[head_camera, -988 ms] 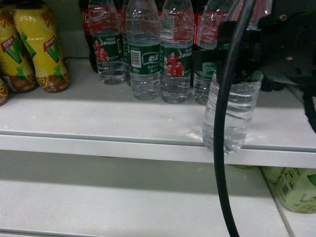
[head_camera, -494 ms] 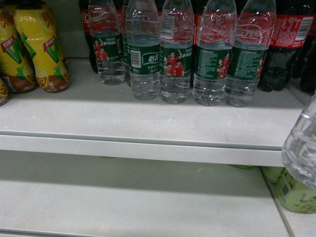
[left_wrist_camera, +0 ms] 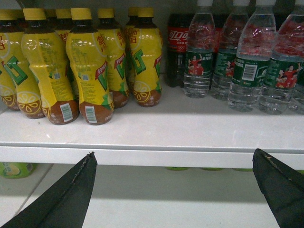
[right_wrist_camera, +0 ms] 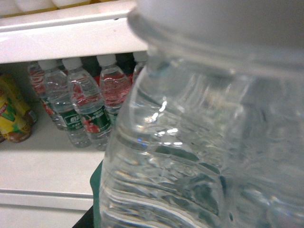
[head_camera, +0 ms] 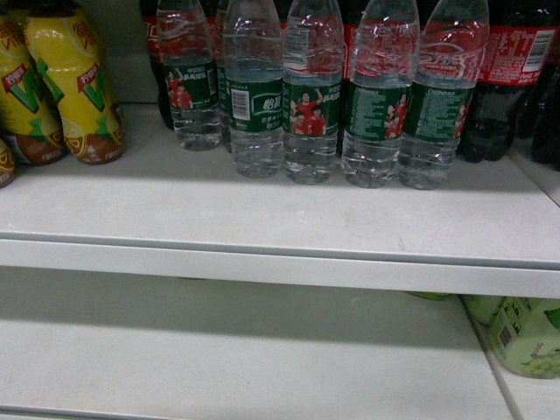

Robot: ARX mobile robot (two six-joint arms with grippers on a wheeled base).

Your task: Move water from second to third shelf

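A clear water bottle [right_wrist_camera: 190, 156] fills the right wrist view, very close to the lens, with the edge of its green label at the lower left. My right gripper [right_wrist_camera: 180, 213] is shut on it, and its fingers are almost wholly hidden behind the plastic. Neither this bottle nor the right gripper shows in the head view. Several more water bottles [head_camera: 254, 96] with green labels stand in a row at the back of the upper shelf [head_camera: 262, 219]. My left gripper [left_wrist_camera: 174, 153] is open and holds nothing, level with that shelf's front edge [left_wrist_camera: 152, 154].
Yellow drink bottles [head_camera: 74, 79] stand at the shelf's left and dark cola bottles [head_camera: 516, 70] at its right. The shelf below [head_camera: 219, 350] carries pale green bottles [head_camera: 525, 337] at its right end. A white shelf edge [right_wrist_camera: 71, 35] runs above the water row.
My right gripper carried the water bottle off the shelf's front edge, to the right and out of the head view. The row behind it now shows in full.
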